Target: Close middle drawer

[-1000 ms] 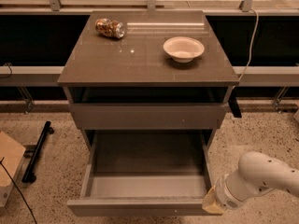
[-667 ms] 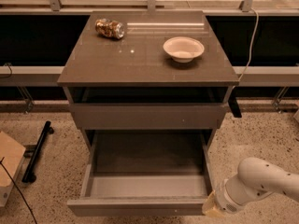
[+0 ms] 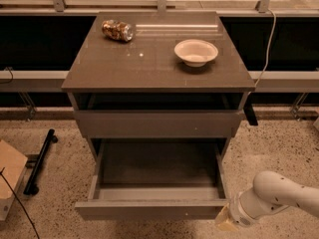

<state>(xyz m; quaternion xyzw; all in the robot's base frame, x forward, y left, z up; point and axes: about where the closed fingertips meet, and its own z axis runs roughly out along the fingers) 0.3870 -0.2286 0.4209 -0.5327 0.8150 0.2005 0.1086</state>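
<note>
Reaching in low from the right edge of the view, the white arm lay nearly level, bent at 1 rounded joint and angled down toward the floor. Its gripper sat at the bottom of the view, just beside the right end of the middle drawer's front panel, close enough that touch or a slight gap could not be told apart. Whether the gripper was spread or closed could not be told either; only a pale yellowish tip showed.

The middle drawer stood open far out from the cabinet, its flat handleless front facing the camera and its plain grey floor and side walls in full view. Above it, the top drawer, with a taller front, stood open by a small amount, leaving a dark gap under the cabinet top.

On that top, 2 things rested well apart: a cream bowl upright near the right side, showing only its own pale inside, and a shiny brown-mottled can lying on its side toward the back left corner.

A white cable hung down right of the cabinet. On the speckled floor, left of the cabinet, lay a black bar and a cardboard box.
</note>
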